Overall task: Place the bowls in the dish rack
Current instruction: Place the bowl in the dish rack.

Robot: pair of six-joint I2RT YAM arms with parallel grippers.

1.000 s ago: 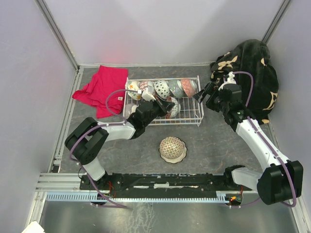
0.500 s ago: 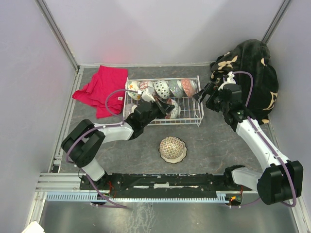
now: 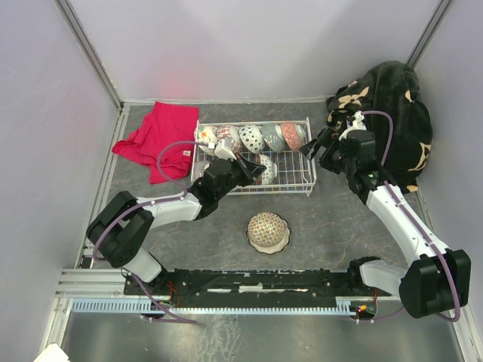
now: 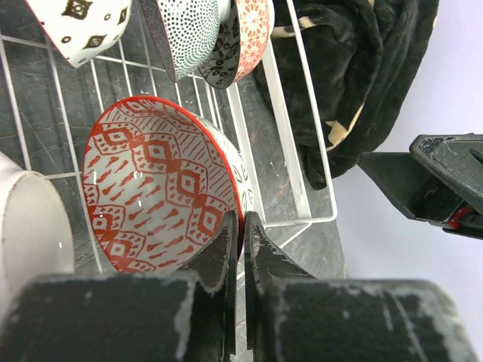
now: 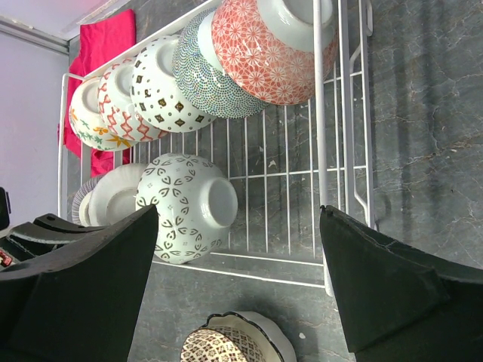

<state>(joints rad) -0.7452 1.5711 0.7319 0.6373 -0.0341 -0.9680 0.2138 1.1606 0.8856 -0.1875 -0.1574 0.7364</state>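
The red bowl (image 4: 158, 192) stands tilted in the rack's (image 3: 290, 179) near row, its rim pinched by our left gripper (image 4: 243, 226). Our right gripper (image 3: 311, 148) hangs open by the rack's right edge. A brown bowl (image 3: 269, 230) sits on the tabletop.

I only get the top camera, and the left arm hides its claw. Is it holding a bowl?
Observer: Yes. The left wrist view shows the left gripper shut on the rim of a red-patterned bowl.
Operator: Is the bowl in the rack?
Observer: It is tilted on edge over the dish rack and its wire floor, near the middle of the front side.
Operator: What about the other claw?
Observer: In the right wrist view the right gripper is wide open and holding nothing.
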